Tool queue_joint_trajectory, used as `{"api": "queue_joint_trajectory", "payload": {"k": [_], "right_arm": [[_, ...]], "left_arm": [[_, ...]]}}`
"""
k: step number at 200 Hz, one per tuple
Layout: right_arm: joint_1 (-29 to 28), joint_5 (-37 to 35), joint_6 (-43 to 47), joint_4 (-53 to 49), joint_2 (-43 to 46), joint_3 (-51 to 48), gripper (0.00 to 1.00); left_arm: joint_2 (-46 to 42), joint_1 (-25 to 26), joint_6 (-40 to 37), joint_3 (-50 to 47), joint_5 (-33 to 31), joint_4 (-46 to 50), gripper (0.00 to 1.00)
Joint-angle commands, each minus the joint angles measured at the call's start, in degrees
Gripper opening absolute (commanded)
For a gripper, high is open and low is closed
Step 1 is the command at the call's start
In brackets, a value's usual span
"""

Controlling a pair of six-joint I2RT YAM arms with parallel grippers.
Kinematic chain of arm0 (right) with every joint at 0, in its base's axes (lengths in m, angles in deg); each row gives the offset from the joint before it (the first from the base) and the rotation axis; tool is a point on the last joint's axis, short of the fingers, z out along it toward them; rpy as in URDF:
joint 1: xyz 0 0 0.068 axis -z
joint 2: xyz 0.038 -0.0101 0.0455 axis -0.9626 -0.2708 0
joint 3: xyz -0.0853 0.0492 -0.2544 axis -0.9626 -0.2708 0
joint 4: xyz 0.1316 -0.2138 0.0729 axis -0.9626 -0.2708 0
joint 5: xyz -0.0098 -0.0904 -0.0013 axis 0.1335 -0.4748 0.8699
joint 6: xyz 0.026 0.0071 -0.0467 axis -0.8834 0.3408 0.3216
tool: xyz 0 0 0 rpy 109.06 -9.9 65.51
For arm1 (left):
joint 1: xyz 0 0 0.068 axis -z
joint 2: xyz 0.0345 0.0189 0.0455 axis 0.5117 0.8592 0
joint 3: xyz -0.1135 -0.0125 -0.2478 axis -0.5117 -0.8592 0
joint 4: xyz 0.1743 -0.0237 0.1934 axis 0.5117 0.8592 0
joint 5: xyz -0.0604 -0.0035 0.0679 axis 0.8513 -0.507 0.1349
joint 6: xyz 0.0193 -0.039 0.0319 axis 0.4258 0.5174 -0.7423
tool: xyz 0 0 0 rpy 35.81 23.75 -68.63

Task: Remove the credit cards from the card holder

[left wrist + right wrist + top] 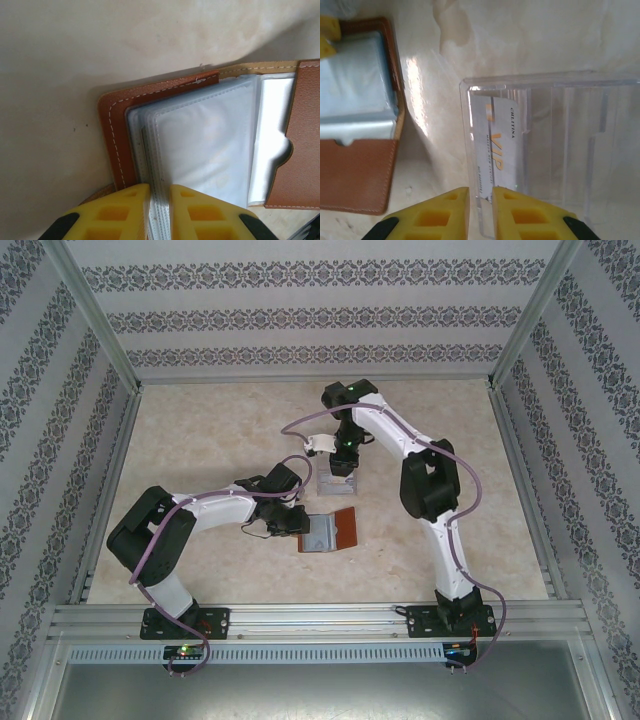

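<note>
Card holder [330, 530] lying open on the table [200, 430], just in front of the left arm. We see the left gripper [160, 200] closed narrow on the edge of the clear sleeves [210, 140], with the leather cover flat beneath them. The right gripper [480, 200], jaws nearly together, is empty, just above a pale credit card [500, 145] printed VIP. The card is inside the clear acrylic stand [570, 140], which sits just beside the holder without touching it. We judge the card light, thin, stiff and slick, best taken by a short edge across its flat faces. We judge the sleeves soft and limp, needing to be pinned while a card slides out. We cannot tell whether any sleeve holds another card.
</note>
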Motion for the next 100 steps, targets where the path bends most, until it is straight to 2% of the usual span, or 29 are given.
{"api": "queue_joint_trajectory", "payload": {"k": [1, 31, 59, 100], "right_arm": [[0.4, 4.4, -11.8, 6.0, 5.1, -3.7, 0.21], [0.5, 7.0, -27.6, 11.4, 7.9, -8.0, 0.21], [0.7, 6.3, -43.5, 13.1, 9.7, -10.6, 0.2], [2.0, 8.6, -62.5, 22.2, 15.6, -20.5, 0.19]], "left_arm": [[2.5, 0.4, -0.3, -1.4, -2.1, 7.0, 0.19], [2.9, 0.4, -0.5, -1.2, -1.9, 7.1, 0.19], [2.5, 0.4, -0.8, -1.0, -2.1, 7.7, 0.19], [2.0, 0.4, -1.0, -0.3, -2.3, 8.5, 0.19]]}}
